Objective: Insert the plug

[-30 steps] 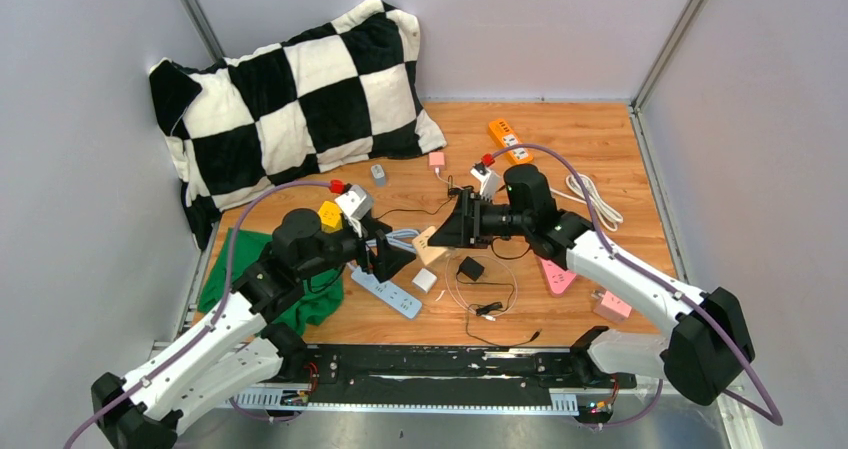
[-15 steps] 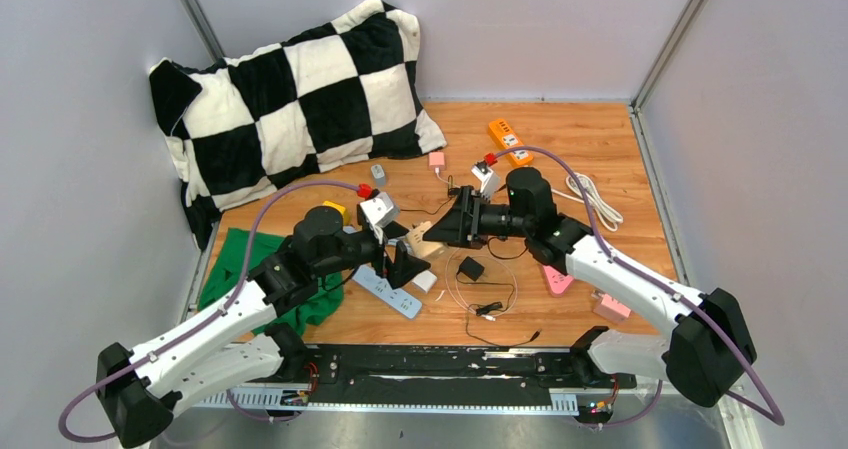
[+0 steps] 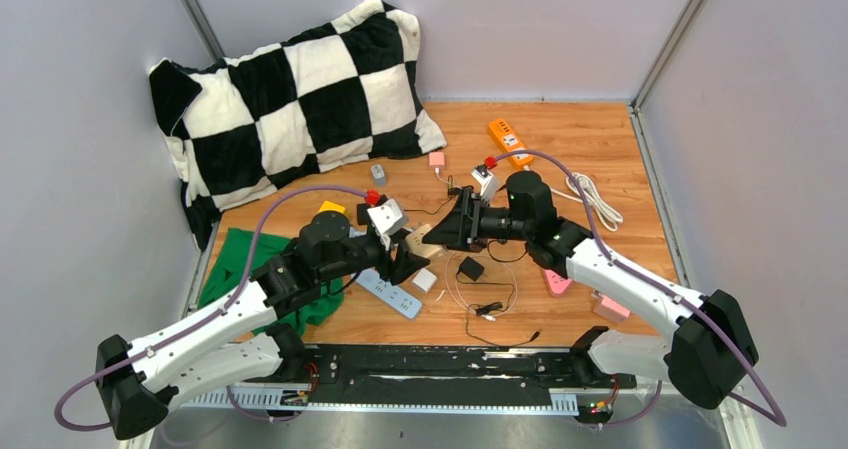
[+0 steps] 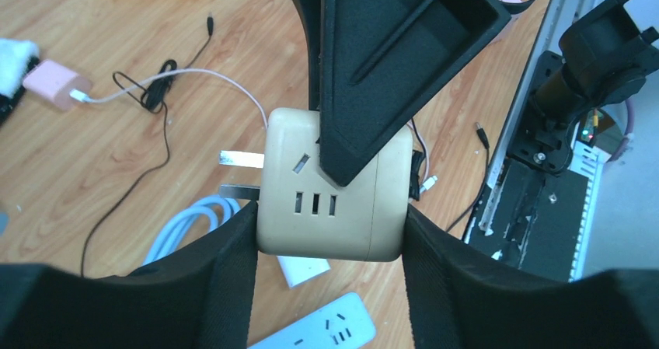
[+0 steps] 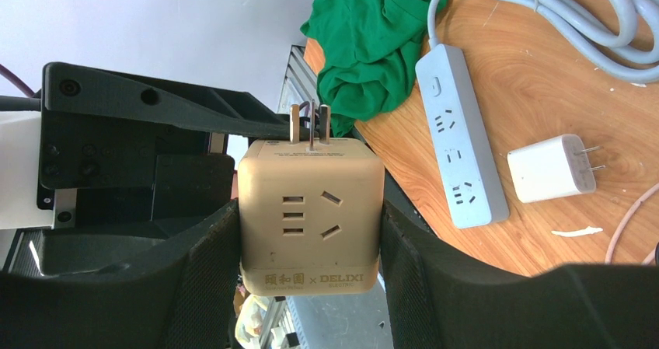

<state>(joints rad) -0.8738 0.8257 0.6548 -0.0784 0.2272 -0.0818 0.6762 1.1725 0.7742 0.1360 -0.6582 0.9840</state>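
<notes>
The left hand has swung in from the left over the last second and narrowed from wide open. It now sits around the beige plastic cube adapter. In its wrist view a finger lies against each side of the cube, so I judge it closed on the thing. The right hand has not altered: it holds the same cube between its two fingers. One of those fingers lies across the cube's socket face in the left wrist view.

Both hands therefore grip the one cube, held above the middle of the wooden table. It hangs just beyond the pale grey-blue power strip that lies flat there. This looks like a handover or a re-grip, meant to turn the cube's metal prongs toward a socket. The prongs stick out free, touching nothing, and no insertion has begun.

Along the cube's lower edge run three Chinese characters, a cross and the word DELIXI. A smaller line beneath is too fine to read. The strip and the small white charger beside it show no writing.
</notes>
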